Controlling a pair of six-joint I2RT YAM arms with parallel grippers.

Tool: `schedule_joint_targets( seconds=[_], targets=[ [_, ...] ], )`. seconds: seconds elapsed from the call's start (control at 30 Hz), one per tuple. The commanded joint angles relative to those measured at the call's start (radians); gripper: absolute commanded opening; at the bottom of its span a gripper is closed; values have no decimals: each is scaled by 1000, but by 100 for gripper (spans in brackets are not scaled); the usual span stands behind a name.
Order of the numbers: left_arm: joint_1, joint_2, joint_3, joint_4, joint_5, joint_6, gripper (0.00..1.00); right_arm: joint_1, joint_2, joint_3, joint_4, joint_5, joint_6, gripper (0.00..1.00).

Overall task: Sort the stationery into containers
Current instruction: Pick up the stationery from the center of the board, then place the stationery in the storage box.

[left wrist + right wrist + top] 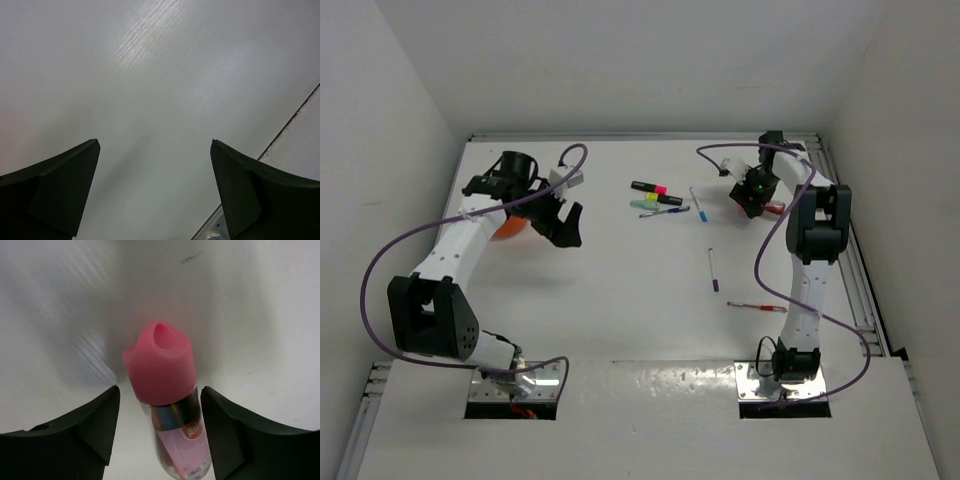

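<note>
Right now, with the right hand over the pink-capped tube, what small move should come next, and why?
Probably close the right hand on the pink-capped tube: it lies between the open fingers, with a gap showing on one side, so it seems not yet gripped.

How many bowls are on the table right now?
1: an orange bowl at the left, mostly hidden behind the left arm. Another could be hidden there.

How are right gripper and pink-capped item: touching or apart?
Cannot tell. Right wrist view: pink-capped item inside the right gripper; one finger clears it, the other meets its outline.
</note>
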Motion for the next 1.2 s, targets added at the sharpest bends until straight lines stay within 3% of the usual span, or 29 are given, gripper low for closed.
schedule_joint_targets(
  seconds=[0.0,0.07,0.27,0.3,0.4,0.67,0.77,0.8,0.87,0.97,1.17],
  targets=[
    [20,9,2,19,26,14,99,-20,14,-7,-7,-1,-36,64],
    [29,12,10,21,42,12,99,-26,20,-10,-8,2,-38,61],
    [95,-63,-31,85,193,8,96,-14,-17,-55,21,-5,-36,35],
    [101,-81,-39,102,226,0,95,-10,-26,-65,18,-20,-32,24],
    [133,-169,-68,156,289,3,89,18,-127,-75,-19,-88,5,5],
    [158,-365,-77,223,495,28,76,193,-478,-87,-160,-482,187,0],
    [153,-396,-67,271,558,-50,73,280,-625,-153,-114,-646,307,0],
    [153,-405,-56,303,568,-72,73,324,-696,-208,-35,-704,414,0],
    [150,-408,-36,347,596,-130,70,374,-767,-272,138,-741,542,0],
    [134,-399,10,448,656,-243,63,508,-856,-346,260,-771,682,0],
    [13,-391,27,584,722,-436,47,619,-848,-291,244,-809,771,0]
  ],
)
